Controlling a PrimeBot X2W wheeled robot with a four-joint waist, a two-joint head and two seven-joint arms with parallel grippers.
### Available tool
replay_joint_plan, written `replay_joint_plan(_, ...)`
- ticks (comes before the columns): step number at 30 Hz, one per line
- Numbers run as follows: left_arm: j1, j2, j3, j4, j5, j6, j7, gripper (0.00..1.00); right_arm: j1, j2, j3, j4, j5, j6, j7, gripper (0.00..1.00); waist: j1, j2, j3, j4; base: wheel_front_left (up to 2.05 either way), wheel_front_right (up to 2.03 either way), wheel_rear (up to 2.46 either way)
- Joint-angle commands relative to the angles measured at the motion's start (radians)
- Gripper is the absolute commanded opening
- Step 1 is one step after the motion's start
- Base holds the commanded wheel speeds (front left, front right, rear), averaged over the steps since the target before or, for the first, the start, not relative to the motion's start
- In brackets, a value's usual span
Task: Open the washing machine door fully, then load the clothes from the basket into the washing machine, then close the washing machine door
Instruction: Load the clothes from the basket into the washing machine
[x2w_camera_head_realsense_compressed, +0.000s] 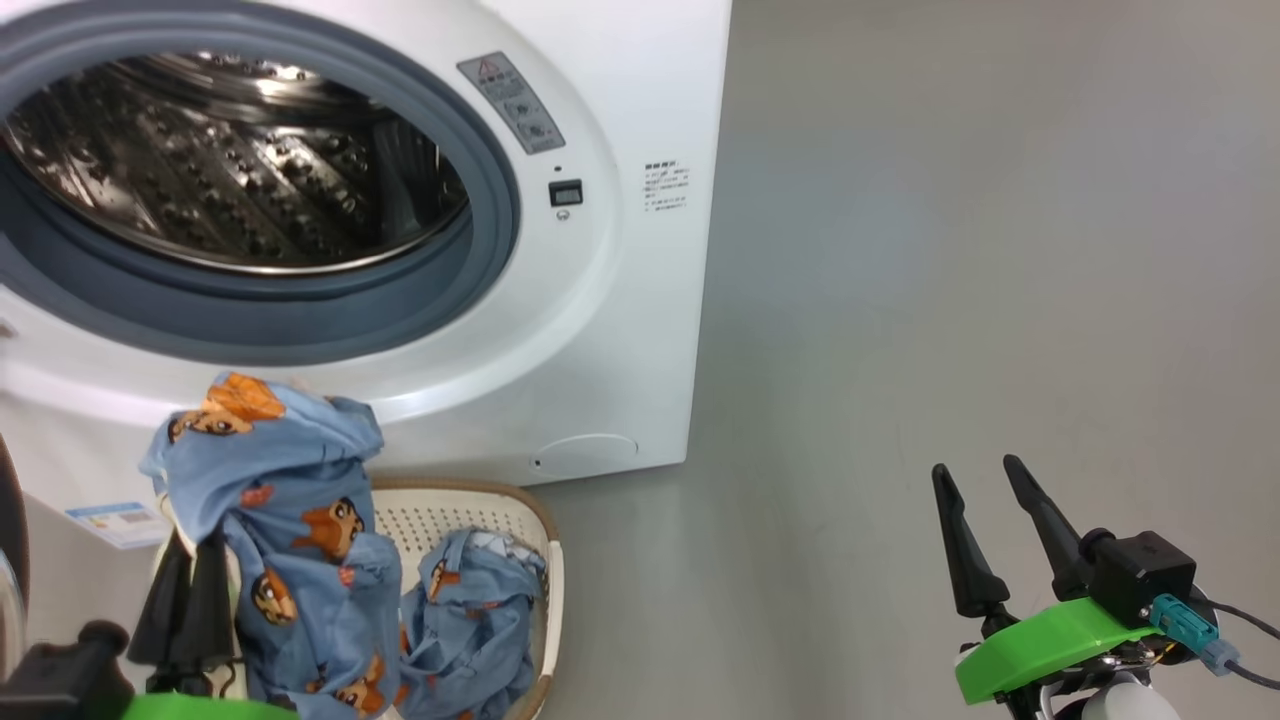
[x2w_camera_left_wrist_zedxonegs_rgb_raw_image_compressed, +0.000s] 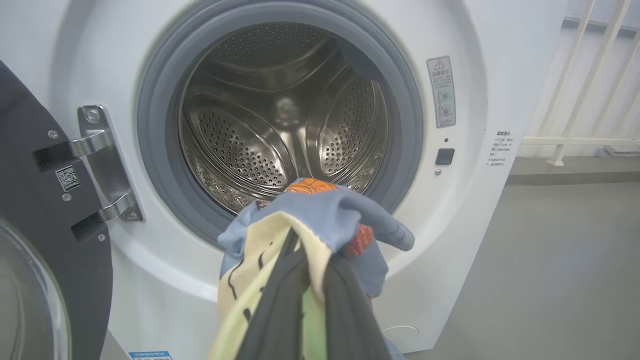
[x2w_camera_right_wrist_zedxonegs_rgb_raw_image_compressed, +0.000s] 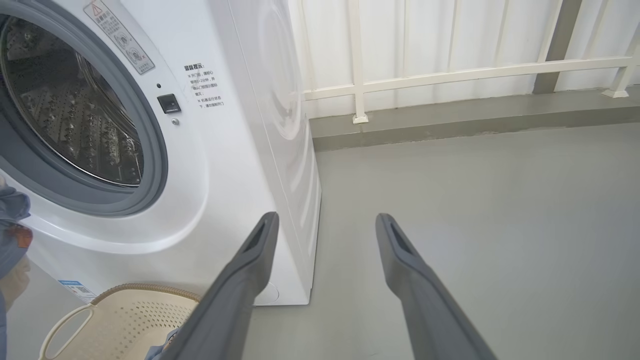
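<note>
Grey floor (x2w_camera_head_realsense_compressed: 950, 250) | left claw (x2w_camera_left_wrist_zedxonegs_rgb_raw_image_compressed: 311, 267) pinching clothes (x2w_camera_head_realsense_compressed: 290, 480) above basket (x2w_camera_head_realsense_compressed: 548, 535), before washing machine (x2w_camera_head_realsense_compressed: 620, 330) | right claw (x2w_camera_head_realsense_compressed: 985, 475) spread

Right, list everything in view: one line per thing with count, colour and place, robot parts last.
washing machine: one, white, ahead on the left
drum: one, steel, perforated, inside the open mouth
rubber ring: one, grey-blue, around the drum mouth
washing machine door: one, black, swung open on the hinge side
clothes: two bunches, light blue with orange-brown prints, one lifted before the drum mouth, one in the basket
basket: one, cream with brown rim, on the floor before the machine
label sticker: one, blue, low on the machine front
railing: one, white, beyond the machine
floor: grey
left gripper: dark fingers, shut on the lifted clothes
right gripper: dark fingers, open, lower right
</note>
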Motion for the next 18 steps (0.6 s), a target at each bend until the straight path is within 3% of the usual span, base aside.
replay_joint_plan(1,0.002,0.004,0.044,-0.042,0.021,-0.003,-0.006,0.0,0.006,0.001,0.025,-0.024,-0.009,0.002,-0.012,1.0,0.0,0.0,-0.025,-0.01,0.0,0.0,0.0)
replay_joint_plan(18,0.062,-0.03,0.082,-0.026,0.046,-0.014,-0.006,0.0,0.03,0.001,0.024,-0.038,-0.051,0.002,-0.012,1.0,0.0,0.0,-0.07,-0.011,0.0,0.0,0.0)
